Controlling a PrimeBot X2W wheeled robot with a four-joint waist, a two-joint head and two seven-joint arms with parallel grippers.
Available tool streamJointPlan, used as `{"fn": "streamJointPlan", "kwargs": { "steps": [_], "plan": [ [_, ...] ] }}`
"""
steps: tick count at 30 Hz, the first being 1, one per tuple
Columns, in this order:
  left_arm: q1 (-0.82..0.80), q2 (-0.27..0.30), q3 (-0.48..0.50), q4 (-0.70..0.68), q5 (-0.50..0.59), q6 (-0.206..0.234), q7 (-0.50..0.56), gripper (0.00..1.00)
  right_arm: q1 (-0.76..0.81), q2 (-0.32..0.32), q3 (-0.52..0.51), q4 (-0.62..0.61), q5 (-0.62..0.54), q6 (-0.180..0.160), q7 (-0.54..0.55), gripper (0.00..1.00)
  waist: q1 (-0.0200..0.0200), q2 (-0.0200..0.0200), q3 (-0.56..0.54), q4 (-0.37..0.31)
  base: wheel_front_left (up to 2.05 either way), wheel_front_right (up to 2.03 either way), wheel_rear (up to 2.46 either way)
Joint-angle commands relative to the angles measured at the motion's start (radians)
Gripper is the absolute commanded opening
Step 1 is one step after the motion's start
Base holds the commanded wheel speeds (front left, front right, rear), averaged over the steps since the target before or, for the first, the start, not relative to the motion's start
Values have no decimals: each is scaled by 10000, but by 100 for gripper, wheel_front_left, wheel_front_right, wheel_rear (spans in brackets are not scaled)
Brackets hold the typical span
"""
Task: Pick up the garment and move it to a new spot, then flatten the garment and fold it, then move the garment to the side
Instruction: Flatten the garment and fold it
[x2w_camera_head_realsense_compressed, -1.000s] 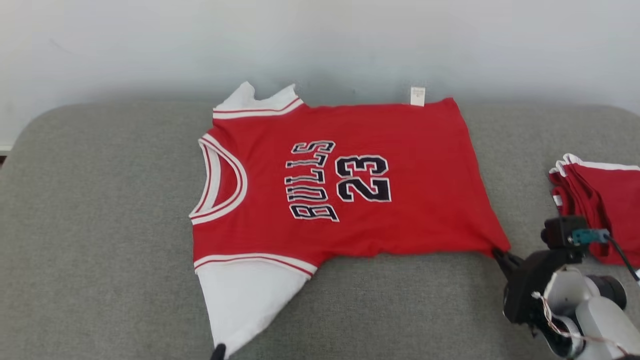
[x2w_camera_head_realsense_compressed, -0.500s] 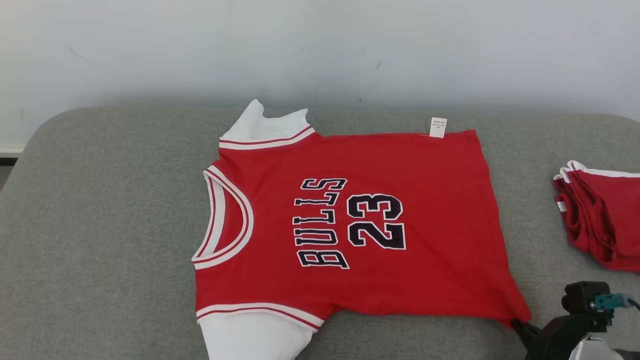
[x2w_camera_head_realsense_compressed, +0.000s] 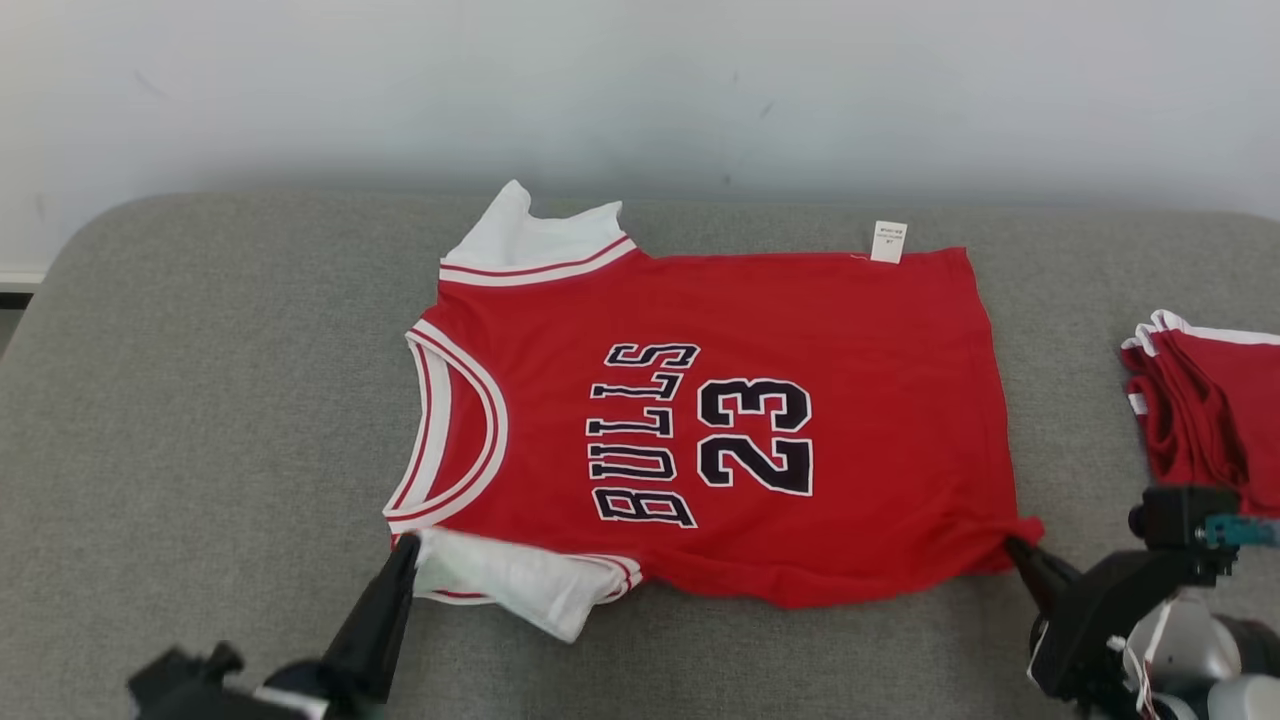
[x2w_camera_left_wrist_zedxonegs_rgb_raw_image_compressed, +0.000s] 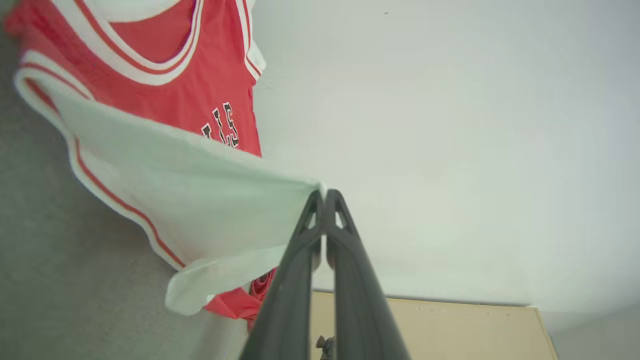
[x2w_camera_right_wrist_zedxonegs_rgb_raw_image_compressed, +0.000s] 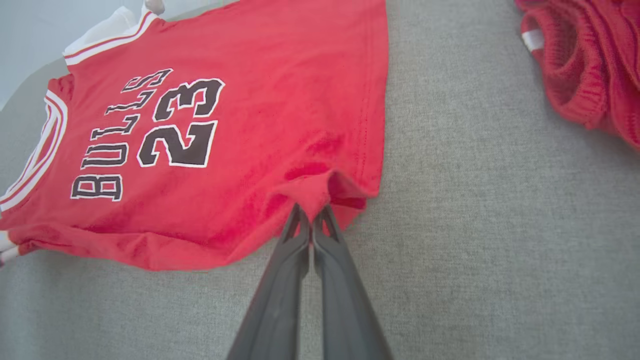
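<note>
The garment (x2w_camera_head_realsense_compressed: 720, 330) is a red jersey with white sleeves and "BULLS 23" on the chest, spread on the grey cushion with its neck to the left. My left gripper (x2w_camera_head_realsense_compressed: 408, 545) is shut on the tip of the near white sleeve (x2w_camera_head_realsense_compressed: 510, 580), lifting it up and over toward the red body. From the left wrist, the sleeve (x2w_camera_left_wrist_zedxonegs_rgb_raw_image_compressed: 190, 200) hangs stretched from my left gripper (x2w_camera_left_wrist_zedxonegs_rgb_raw_image_compressed: 324, 192). My right gripper (x2w_camera_head_realsense_compressed: 1012, 546) is shut on the near hem corner, and the right wrist view shows that corner (x2w_camera_right_wrist_zedxonegs_rgb_raw_image_compressed: 320, 192) bunched and raised at my right gripper (x2w_camera_right_wrist_zedxonegs_rgb_raw_image_compressed: 311, 209).
A folded pile of red garments (x2w_camera_head_realsense_compressed: 1205, 410) lies at the right edge of the cushion, and it appears in the right wrist view as the red pile (x2w_camera_right_wrist_zedxonegs_rgb_raw_image_compressed: 585, 65). A white wall runs behind the grey cushion (x2w_camera_head_realsense_compressed: 200, 400). A small white label (x2w_camera_head_realsense_compressed: 888, 241) sticks out at the far hem.
The head camera has shifted. My left gripper has come up into view and carried the near white sleeve inward over the jersey's edge. The right gripper has lifted the hem corner.
</note>
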Motion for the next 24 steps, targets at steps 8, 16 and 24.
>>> {"fn": "streamJointPlan", "kwargs": {
  "steps": [8, 16, 24],
  "plan": [
    [-3077, -642, -902, 2279, 2574, 387, -1508, 0, -1720, -288, 410, 1253, -420, 6, -664, 0, -1, 0, 550, -76, 0, 0, 0],
    [-4616, -891, -871, 3802, 3159, 111, -2406, 0, -2390, -319, 538, 2106, -523, 6, -1096, 0, -1, 0, 851, -196, 0, 0, 0],
    [-5161, -725, -722, 4390, 3723, -135, -3016, 0, -2722, -150, 281, 2514, -728, 6, -1668, 0, -1, 0, 986, -302, 0, 0, 0]
  ]
}}
